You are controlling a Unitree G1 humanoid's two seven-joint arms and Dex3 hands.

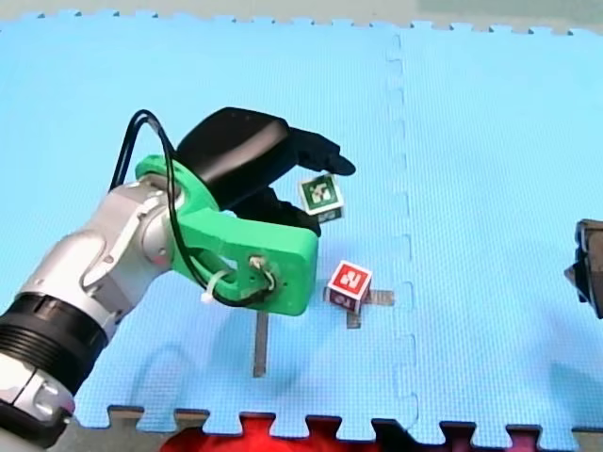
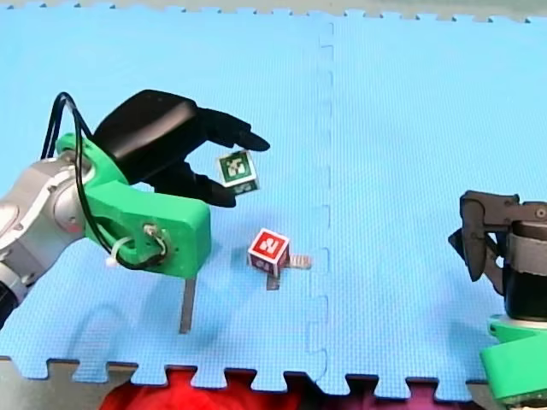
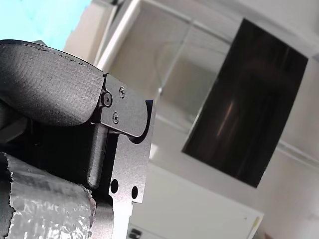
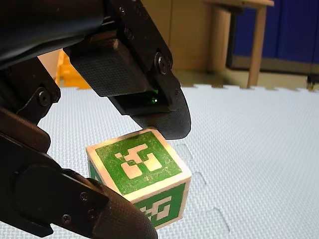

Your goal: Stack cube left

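Left hand (image 2: 171, 145) pinching green-patterned cube (image 2: 238, 169), apparently tilted, right hand (image 2: 487, 239) aside

Mat (image 2: 410, 128) open rt of red cube (image 2: 268, 248) to right robot hand (image 2: 483, 235); left robot hand (image 2: 167, 141) w/ green cube (image 2: 237, 169) crowds far-left.

I see a green cube (image 2: 238, 169) with white blocky marker squares between the black fingers (image 2: 240, 137) of my left hand (image 2: 162, 137), a red cube (image 2: 269, 249) with white marks near the fingertips, light blue jigsaw-edged mat (image 2: 410, 128) beneath
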